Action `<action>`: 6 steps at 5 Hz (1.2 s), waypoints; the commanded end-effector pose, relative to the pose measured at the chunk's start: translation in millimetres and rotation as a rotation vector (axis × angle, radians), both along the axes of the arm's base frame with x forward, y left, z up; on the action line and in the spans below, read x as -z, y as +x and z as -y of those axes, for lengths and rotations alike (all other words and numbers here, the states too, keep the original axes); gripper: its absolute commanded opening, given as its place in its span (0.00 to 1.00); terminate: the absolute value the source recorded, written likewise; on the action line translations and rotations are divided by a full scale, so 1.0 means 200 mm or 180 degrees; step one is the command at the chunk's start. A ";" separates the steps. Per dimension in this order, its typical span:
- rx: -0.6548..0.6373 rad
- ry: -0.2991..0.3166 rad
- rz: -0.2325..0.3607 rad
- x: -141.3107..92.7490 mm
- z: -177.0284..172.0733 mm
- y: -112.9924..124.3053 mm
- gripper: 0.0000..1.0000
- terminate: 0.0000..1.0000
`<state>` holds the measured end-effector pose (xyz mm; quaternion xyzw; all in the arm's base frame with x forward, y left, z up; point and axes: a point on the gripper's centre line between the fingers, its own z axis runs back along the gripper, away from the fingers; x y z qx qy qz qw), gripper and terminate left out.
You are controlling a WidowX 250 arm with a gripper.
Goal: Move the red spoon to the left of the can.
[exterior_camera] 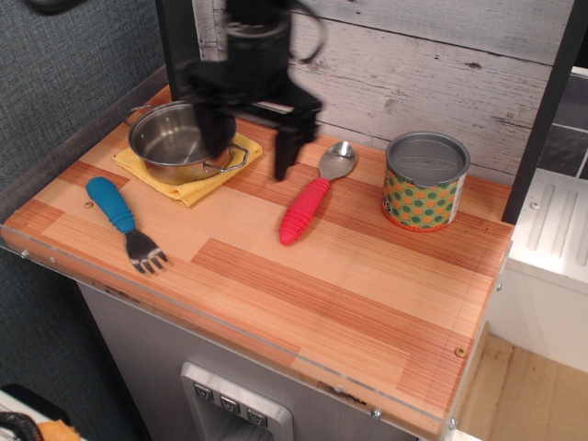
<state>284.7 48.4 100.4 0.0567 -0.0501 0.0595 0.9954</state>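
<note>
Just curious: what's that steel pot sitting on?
The pot rests on a yellow cloth; only the cloth's edges show, the rest hidden beneath the pot.
</note>
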 end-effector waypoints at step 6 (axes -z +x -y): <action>0.0360 -0.0164 0.0159 -0.25 0.21 -0.47 1.00 1.00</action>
